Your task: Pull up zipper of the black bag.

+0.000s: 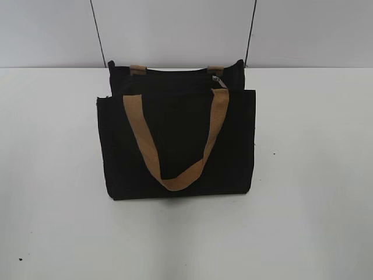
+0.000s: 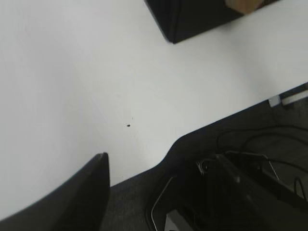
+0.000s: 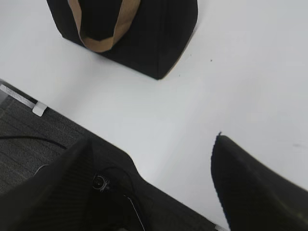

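Note:
The black bag [image 1: 175, 125] stands upright in the middle of the white table, with one tan strap handle [image 1: 147, 149] hanging down its front. The zipper [image 1: 175, 76] runs along the top edge, and its small silvery pull tab [image 1: 217, 80] sits near the right end. Neither gripper shows in the exterior view. The left gripper [image 2: 161, 190] is open and empty over the table's near edge, far from the bag's corner [image 2: 192, 19]. The right gripper [image 3: 151, 180] is open and empty, also near the table edge, with the bag [image 3: 159, 38] well ahead of it.
The white table [image 1: 303, 221] spreads around the bag on all sides. Its front edge [image 2: 202, 130] shows in both wrist views, with dark floor and cables [image 2: 260, 144] below. A pale wall [image 1: 175, 29] rises behind the bag.

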{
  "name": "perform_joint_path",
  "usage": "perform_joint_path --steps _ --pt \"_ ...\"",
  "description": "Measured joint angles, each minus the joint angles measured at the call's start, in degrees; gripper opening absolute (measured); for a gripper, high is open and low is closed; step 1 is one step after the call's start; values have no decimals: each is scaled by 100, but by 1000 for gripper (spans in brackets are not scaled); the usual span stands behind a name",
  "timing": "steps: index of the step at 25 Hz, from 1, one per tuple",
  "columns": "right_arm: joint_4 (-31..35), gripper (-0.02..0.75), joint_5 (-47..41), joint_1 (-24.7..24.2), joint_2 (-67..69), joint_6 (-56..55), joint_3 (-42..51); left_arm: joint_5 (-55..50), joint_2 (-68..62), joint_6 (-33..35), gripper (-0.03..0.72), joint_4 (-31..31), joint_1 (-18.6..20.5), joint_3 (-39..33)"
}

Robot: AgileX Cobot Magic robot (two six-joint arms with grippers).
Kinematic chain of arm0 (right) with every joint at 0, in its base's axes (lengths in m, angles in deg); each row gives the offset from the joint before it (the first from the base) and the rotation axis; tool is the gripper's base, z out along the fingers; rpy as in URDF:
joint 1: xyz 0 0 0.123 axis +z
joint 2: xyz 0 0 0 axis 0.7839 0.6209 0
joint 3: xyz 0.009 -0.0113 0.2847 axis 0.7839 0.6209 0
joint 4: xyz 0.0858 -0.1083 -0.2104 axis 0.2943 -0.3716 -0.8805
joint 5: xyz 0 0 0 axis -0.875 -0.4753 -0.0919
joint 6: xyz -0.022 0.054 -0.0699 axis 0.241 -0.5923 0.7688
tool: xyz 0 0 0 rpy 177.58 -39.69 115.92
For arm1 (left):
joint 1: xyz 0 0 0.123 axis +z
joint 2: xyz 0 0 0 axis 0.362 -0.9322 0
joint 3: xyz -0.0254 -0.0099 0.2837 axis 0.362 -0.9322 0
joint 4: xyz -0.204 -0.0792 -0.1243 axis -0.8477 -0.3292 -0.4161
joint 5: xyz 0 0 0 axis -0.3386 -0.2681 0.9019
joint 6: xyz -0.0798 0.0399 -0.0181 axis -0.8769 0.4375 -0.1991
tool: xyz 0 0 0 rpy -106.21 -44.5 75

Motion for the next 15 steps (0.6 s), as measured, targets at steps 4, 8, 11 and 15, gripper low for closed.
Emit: perform_joint_path --steps 4,8,11,15 --pt "0 579 0 0 -1046 -2 1048 -19 921 317 493 -16 0 -365" --pt "0 579 -20 0 -2045 -2 1838 -57 1599 460 493 -235 -5 -902" --pt "0 579 -25 0 -2588 -2 2196 -82 1931 509 493 -344 -5 -988" --pt "6 579 -31 0 -2821 -2 2367 -23 2032 733 493 -371 -5 -1037"
